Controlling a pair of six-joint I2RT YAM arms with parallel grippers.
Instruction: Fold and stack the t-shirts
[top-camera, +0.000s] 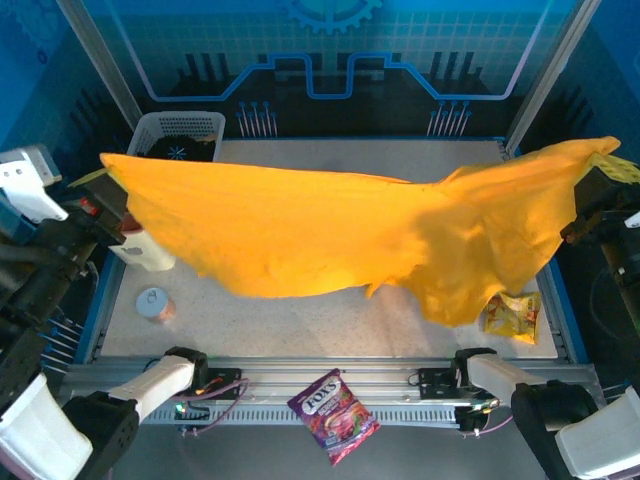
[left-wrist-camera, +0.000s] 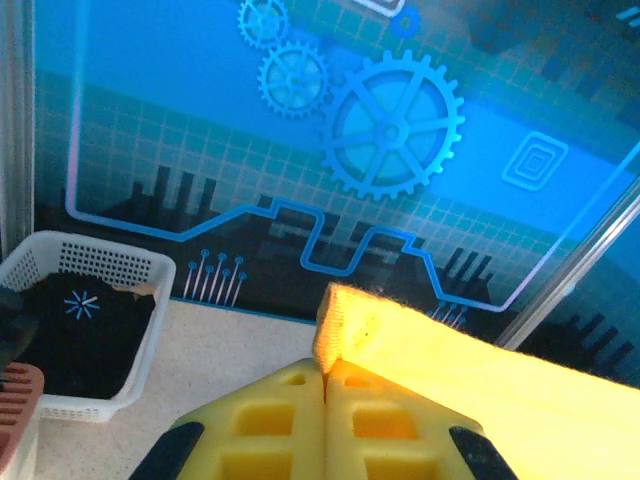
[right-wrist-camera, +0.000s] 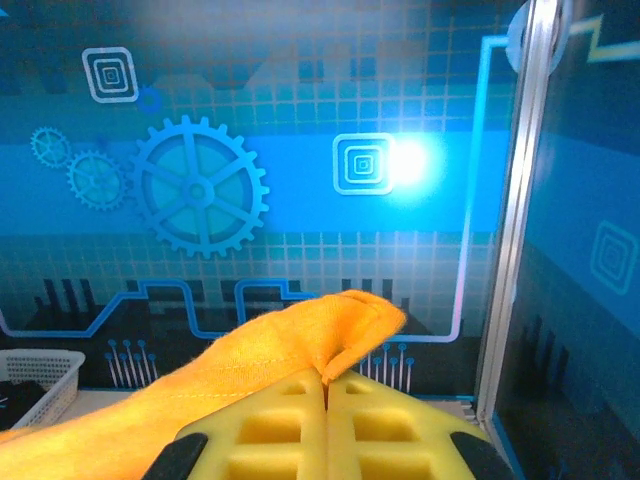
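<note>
The yellow t-shirt (top-camera: 330, 235) hung stretched wide above the table (top-camera: 300, 315); its middle sagged low; the left pincer (left-wrist-camera: 325, 388) was clenched on its left corner; the right pincer (right-wrist-camera: 327, 388) was clenched on its right corner.

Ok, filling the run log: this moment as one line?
t-shirt: held aloft, stretched over table | left gripper: shut on t-shirt | right gripper: shut on t-shirt

A robotics test cell: aluminium frame posts (top-camera: 98, 60), a blue backdrop (left-wrist-camera: 390, 130) printed with gears and circuit traces, and a speckled desk (top-camera: 330, 318) edged by an extrusion rail (top-camera: 400, 380).
</note>
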